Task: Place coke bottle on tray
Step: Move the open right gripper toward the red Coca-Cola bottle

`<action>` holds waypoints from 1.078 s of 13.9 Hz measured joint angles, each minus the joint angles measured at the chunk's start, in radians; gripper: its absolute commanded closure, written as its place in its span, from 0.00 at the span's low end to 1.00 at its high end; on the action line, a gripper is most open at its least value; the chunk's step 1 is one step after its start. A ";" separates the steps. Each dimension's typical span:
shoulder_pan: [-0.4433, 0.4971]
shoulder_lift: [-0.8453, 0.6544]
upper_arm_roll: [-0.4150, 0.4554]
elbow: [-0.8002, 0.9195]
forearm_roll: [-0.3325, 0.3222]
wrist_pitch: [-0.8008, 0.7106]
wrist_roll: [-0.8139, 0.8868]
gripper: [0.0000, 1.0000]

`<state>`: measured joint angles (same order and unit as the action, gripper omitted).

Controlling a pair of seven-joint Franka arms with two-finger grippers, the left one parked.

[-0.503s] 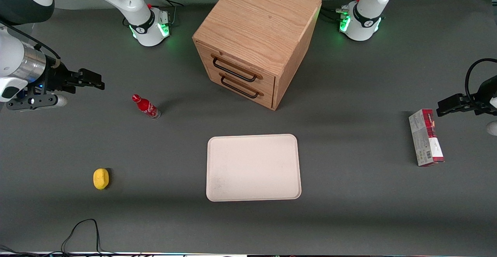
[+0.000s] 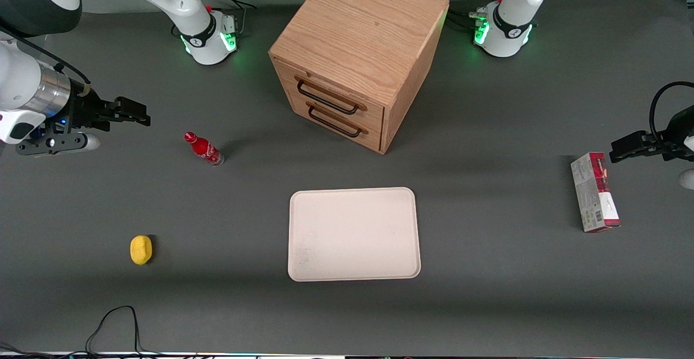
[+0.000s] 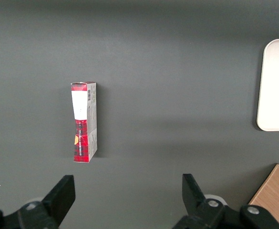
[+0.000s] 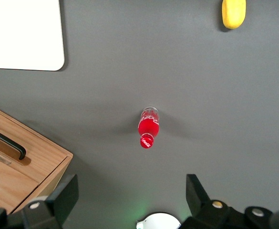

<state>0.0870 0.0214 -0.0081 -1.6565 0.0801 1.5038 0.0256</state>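
The small red coke bottle (image 2: pixel 203 149) stands upright toward the working arm's end of the table, well apart from the flat cream-white rectangular tray (image 2: pixel 354 234) near the front edge. The black two-finger gripper (image 2: pixel 136 115) hangs nearby with fingers spread wide and empty, apparently positioned to approach the bottle.

The dark grey worktop (image 2: pixel 488 305) carries a wooden drawer cabinet (image 2: pixel 358 55), the cream tray (image 2: pixel 354 234) in front of it, the upright coke bottle (image 2: pixel 204 149), a yellow lemon (image 2: pixel 141 250) and a red-and-grey box (image 2: pixel 595 192) toward the parked arm's end. The gripper (image 2: pixel 142 115) hangs above the worktop near the bottle, jaws apart.
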 measured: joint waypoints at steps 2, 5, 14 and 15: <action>0.000 0.004 0.000 0.003 0.000 0.000 0.001 0.00; -0.001 0.006 -0.001 0.008 0.000 -0.006 0.003 0.00; -0.001 -0.292 -0.001 -0.301 0.000 0.004 0.003 0.00; -0.001 -0.318 -0.001 -0.335 0.000 0.013 0.003 0.00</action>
<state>0.0865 -0.2965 -0.0089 -1.9915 0.0801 1.5171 0.0284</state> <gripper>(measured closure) 0.000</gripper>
